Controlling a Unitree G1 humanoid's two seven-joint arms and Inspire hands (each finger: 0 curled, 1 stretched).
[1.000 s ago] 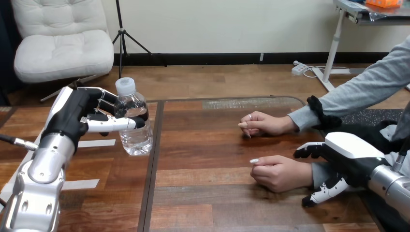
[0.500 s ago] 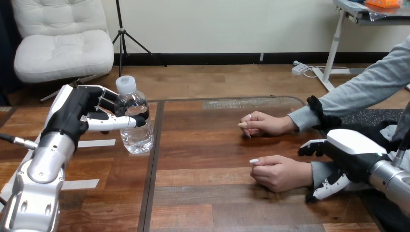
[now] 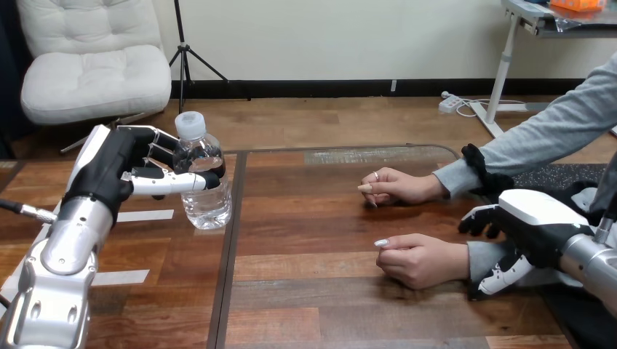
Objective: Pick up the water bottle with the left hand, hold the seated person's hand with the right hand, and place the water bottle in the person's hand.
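Left hand (image 3: 109,173) wrapped round water bottle (image 3: 207,207) upper body; looks light, thin squishy plastic, mid-body grip safest imo.

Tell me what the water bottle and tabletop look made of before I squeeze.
The water bottle looks like clear thin plastic: see-through, glossy highlights. The table looks like wood or wood-look laminate: visible grain, satin sheen; cannot tell which.

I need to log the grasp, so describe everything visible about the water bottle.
The water bottle is clear plastic with a white cap, upright, holding water. The left hand's thumb and fingers curl round its upper half. Its base is seen against the wooden table, by a seam at the left; whether it rests there I cannot tell. I see nothing else touching it.
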